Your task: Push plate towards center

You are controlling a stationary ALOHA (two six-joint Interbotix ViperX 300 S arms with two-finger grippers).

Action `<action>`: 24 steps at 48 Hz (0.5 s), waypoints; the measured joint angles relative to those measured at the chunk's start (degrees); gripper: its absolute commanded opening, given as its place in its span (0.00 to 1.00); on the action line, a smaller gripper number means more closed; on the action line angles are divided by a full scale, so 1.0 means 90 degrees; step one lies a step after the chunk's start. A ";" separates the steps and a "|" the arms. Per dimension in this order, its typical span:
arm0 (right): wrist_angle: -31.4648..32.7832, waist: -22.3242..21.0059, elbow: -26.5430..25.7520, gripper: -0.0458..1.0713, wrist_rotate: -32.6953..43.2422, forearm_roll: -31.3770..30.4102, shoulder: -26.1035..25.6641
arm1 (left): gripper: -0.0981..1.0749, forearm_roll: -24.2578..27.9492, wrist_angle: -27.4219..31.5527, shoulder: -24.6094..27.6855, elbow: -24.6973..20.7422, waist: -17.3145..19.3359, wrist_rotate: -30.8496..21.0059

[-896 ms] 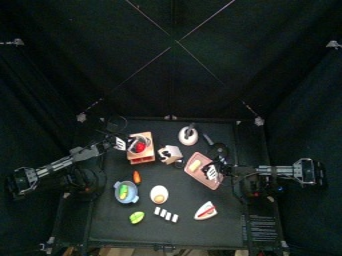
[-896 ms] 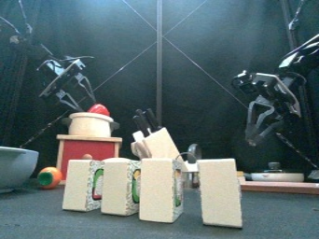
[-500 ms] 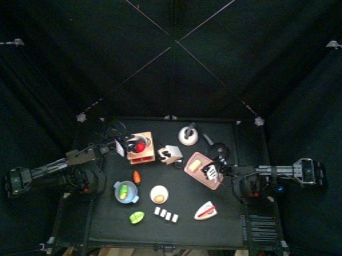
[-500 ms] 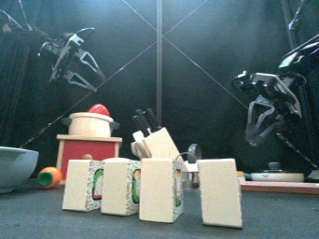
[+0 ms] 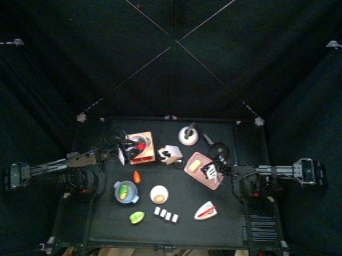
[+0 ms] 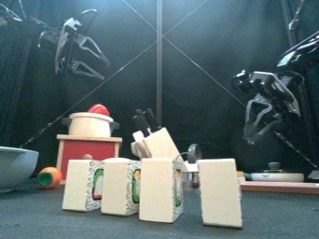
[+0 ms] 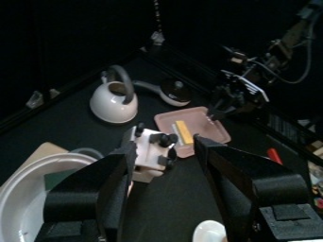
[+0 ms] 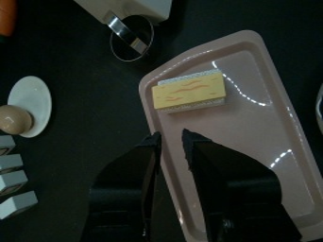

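The plate [image 5: 205, 171] lies right of the white kettle [image 5: 187, 132], under my right gripper [image 8: 169, 142], whose jaws are parted and empty. I judge contact comes next, then a push inward.

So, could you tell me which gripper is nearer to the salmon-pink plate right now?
The right. The right gripper hangs directly over the plate, jaws open. The left gripper is raised above the table's left side, well away from the plate.
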 measured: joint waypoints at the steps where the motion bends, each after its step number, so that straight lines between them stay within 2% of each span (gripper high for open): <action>1: 0.0000 -0.0020 0.0000 0.64 0.0000 0.0000 0.0010 | 0.83 0.0020 -0.0078 0.0010 0.0010 -0.0059 -0.0010; 9: 0.0117 -0.0176 -0.0010 0.63 0.0010 0.0010 0.0000 | 0.83 0.0156 -0.0986 0.0117 0.0195 -0.0479 0.0010; 14: 0.0273 -0.0439 -0.0049 0.61 0.0010 0.0010 0.0000 | 0.83 0.0264 -0.1533 0.0215 0.0352 -0.0674 0.0039; 24: 0.0527 -0.1172 -0.0156 0.49 0.0010 0.0000 0.0059 | 0.83 0.0430 -0.2246 0.0273 0.0723 -0.1035 0.0293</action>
